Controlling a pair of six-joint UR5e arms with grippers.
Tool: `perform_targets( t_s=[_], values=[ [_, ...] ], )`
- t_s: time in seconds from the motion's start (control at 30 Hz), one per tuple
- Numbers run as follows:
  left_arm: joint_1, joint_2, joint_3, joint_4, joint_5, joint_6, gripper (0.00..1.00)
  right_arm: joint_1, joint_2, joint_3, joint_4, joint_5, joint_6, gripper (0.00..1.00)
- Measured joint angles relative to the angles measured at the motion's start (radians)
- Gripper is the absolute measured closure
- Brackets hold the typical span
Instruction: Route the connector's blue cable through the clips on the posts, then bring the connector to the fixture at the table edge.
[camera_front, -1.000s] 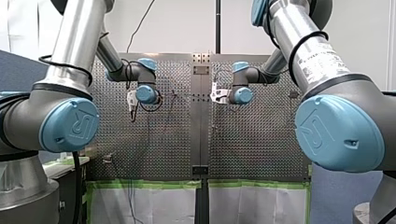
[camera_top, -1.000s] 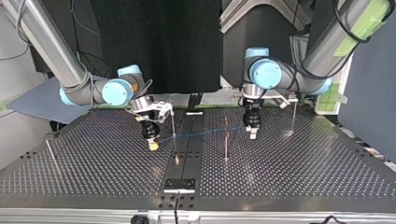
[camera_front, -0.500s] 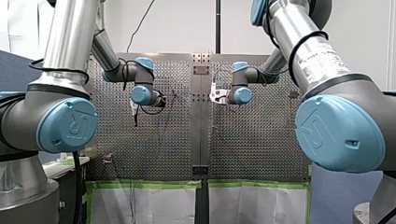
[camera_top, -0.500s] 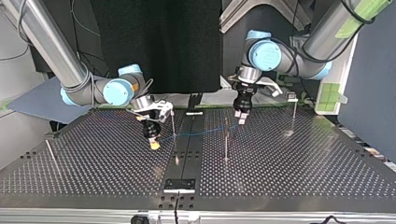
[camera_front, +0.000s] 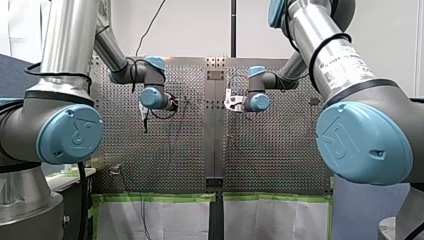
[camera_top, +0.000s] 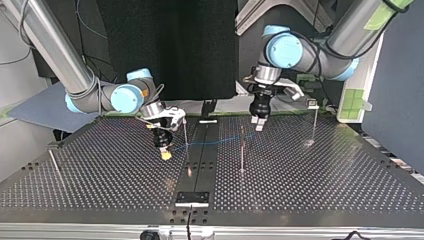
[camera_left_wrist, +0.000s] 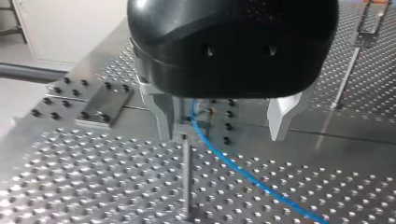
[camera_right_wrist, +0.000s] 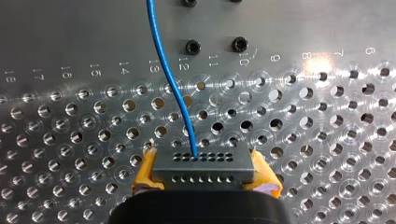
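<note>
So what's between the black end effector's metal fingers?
Left wrist view: a thin blue cable and the top of a slim metal post.

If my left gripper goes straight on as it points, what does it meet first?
Likely the blue cable, running between the open fingers of the left gripper; the post stands beside one finger.

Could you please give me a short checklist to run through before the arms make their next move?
1. Grip: connector clamped between yellow pads of my right end effector: ok.
2. Release: my left end effector open, fingers apart: ok.
3. Routing: blue cable runs between those fingers, ungripped: ok.
4. Clipping: cable clipped into the post ahead: cannot tell.
5. Delivery: connector at the fixture: not ok, not yet there.
</note>
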Motion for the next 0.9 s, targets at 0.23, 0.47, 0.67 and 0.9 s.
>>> perform_targets(
  t_s=[0.23, 0.47, 0.67, 0.9],
  values=[
    [-0.012, 0.024, -0.001, -0.013, -0.002, -0.007, 0.0, 0.002, 0.0, 0.0, 0.003, 0.0, 0.0, 1.0],
    [-0.035, 0.025, 0.0, -0.024, 0.001, 0.0, 0.0, 0.004, 0.0, 0.0, 0.004, 0.0, 0.0, 1.0],
    [-0.05, 0.025, 0.0, -0.025, -0.001, 0.014, 0.0, 0.005, 0.0, 0.0, 0.004, 0.0, 0.0, 1.0],
    [-0.056, 0.025, 0.003, -0.011, -0.002, 0.032, 0.0, 0.006, 0.0, 0.0, 0.003, -0.001, 0.0, 1.0]
  ],
)
